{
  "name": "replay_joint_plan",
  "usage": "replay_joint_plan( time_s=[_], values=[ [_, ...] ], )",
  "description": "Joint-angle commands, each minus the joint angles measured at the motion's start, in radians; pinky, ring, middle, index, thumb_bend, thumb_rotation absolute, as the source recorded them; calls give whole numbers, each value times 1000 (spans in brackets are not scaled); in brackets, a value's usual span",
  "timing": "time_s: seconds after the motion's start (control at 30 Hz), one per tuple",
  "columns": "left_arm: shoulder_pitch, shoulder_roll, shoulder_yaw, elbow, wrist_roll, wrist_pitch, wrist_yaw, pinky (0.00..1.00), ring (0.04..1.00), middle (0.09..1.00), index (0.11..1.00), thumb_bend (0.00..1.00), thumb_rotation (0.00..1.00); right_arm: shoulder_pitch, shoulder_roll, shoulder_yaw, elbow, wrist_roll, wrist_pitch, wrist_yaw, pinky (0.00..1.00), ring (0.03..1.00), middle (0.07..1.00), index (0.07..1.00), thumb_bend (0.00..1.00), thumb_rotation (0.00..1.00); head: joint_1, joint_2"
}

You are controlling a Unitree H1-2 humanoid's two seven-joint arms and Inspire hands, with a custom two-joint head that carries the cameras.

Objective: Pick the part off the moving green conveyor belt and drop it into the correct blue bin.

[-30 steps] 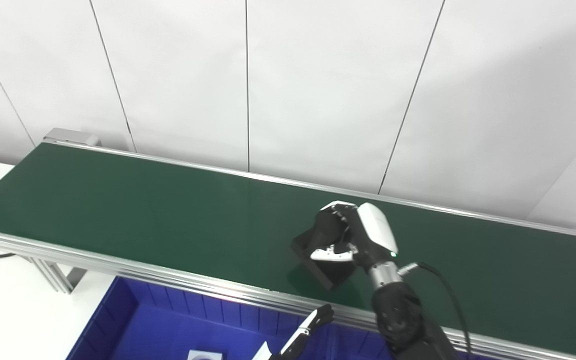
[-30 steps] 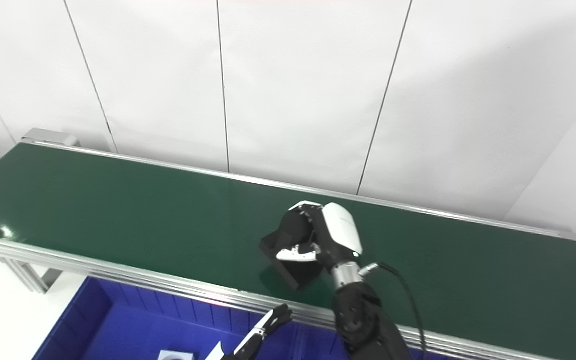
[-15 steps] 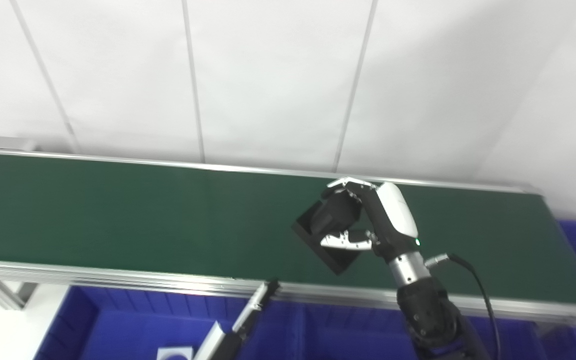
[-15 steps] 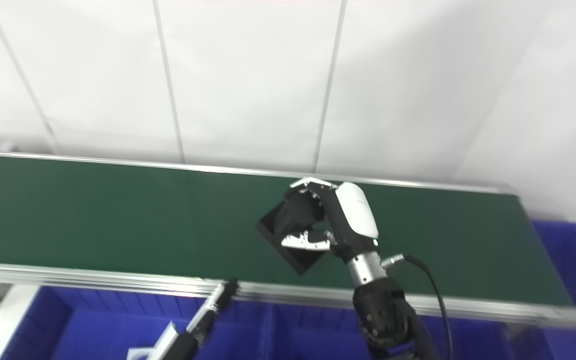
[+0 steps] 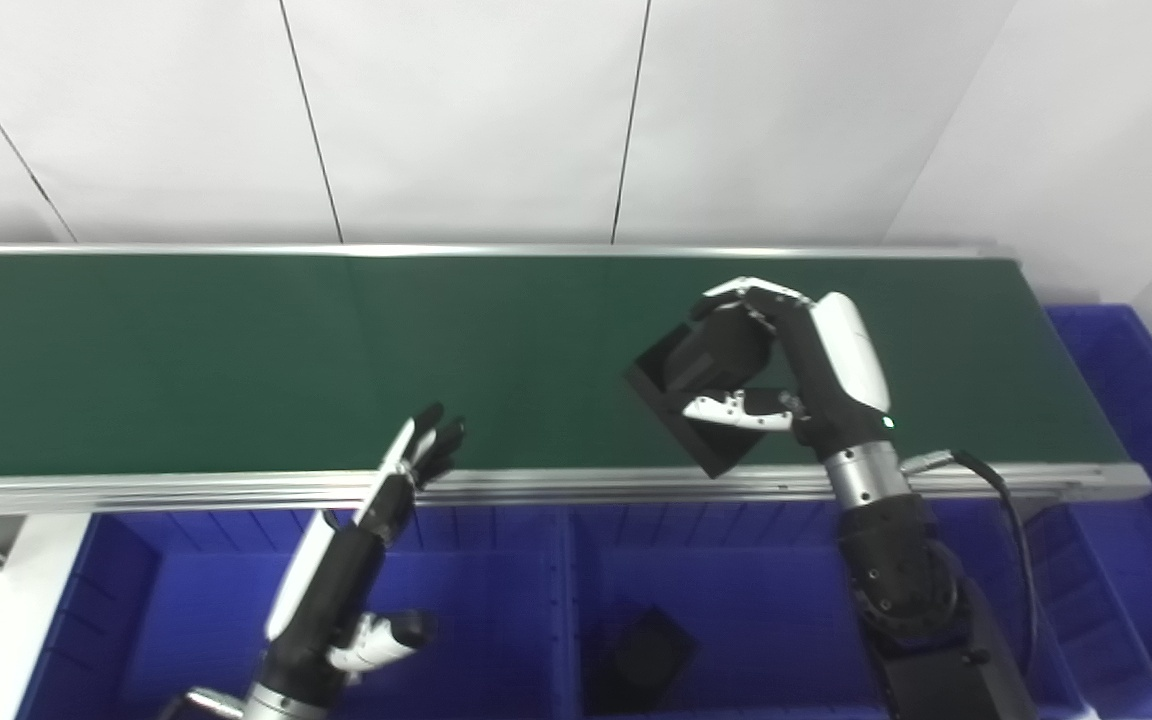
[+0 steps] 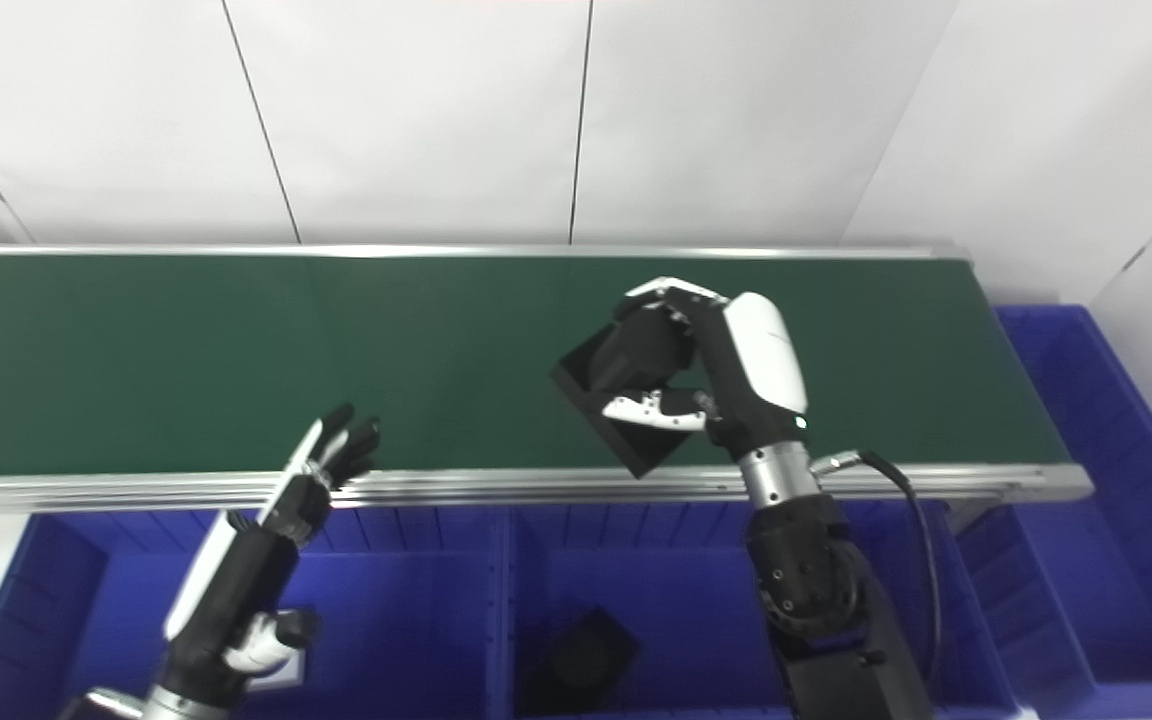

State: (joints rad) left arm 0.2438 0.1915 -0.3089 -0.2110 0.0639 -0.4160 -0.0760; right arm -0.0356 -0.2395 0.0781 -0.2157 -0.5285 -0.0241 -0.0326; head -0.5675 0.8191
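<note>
Gripping black part (image 5: 696,400), right hand (image 5: 786,370) (left hand (image 5: 356,560) open)

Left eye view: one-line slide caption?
Right hand holds black part above green belt; left hand open.

My right hand (image 5: 786,375) is black with a smooth white cover on its back and a tiny green light near the silver wrist. A black cable (image 5: 986,480) loops out by that wrist. My left hand (image 5: 406,470) is black with white strips.
</note>
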Motion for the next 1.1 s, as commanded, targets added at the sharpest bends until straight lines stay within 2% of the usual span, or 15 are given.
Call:
replay_joint_plan(
  time_s=[0.0, 0.23, 0.43, 0.67, 0.77, 0.83, 0.9, 1.07],
  values=[
    [-20, -5, 14, -46, -14, 6, -18, 864, 919, 934, 1000, 713, 860, 6, -25, -27, -54, 0, 2, -1, 291, 368, 467, 559, 507, 0, -11, 19],
    [-39, -14, 34, -80, -74, 86, -60, 876, 923, 923, 1000, 719, 808, 77, -55, -81, -115, 14, 41, 44, 268, 364, 471, 559, 507, 0, -24, 49],
    [-47, -33, 48, -90, -68, 113, -77, 893, 936, 922, 1000, 715, 810, 147, -115, -103, -111, 14, 9, 78, 285, 370, 465, 554, 509, 0, -12, 45],
    [-47, -45, 61, -83, -65, 108, -96, 893, 935, 923, 1000, 690, 803, 181, -174, -73, -71, 10, -10, 124, 321, 379, 466, 548, 511, 0, 0, 39],
    [-46, -47, 65, -81, -69, 105, -103, 894, 933, 923, 1000, 699, 796, 181, -188, -50, -29, -8, -36, 118, 295, 365, 465, 553, 509, 0, 1, 37],
    [-46, -47, 67, -80, -72, 106, -108, 901, 934, 924, 1000, 697, 793, 178, -194, -40, -6, -19, -55, 109, 308, 369, 462, 548, 510, 0, 1, 37],
    [-45, -47, 69, -82, -73, 103, -112, 901, 934, 925, 1000, 688, 789, 179, -192, -26, 21, -28, -46, 112, 314, 374, 463, 545, 511, 0, -3, 37],
    [-45, -48, 72, -80, -72, 98, -115, 884, 931, 925, 1000, 676, 784, 168, -189, 27, 119, -54, -55, 113, 267, 360, 450, 545, 509, 0, -5, 38]
  ],
)
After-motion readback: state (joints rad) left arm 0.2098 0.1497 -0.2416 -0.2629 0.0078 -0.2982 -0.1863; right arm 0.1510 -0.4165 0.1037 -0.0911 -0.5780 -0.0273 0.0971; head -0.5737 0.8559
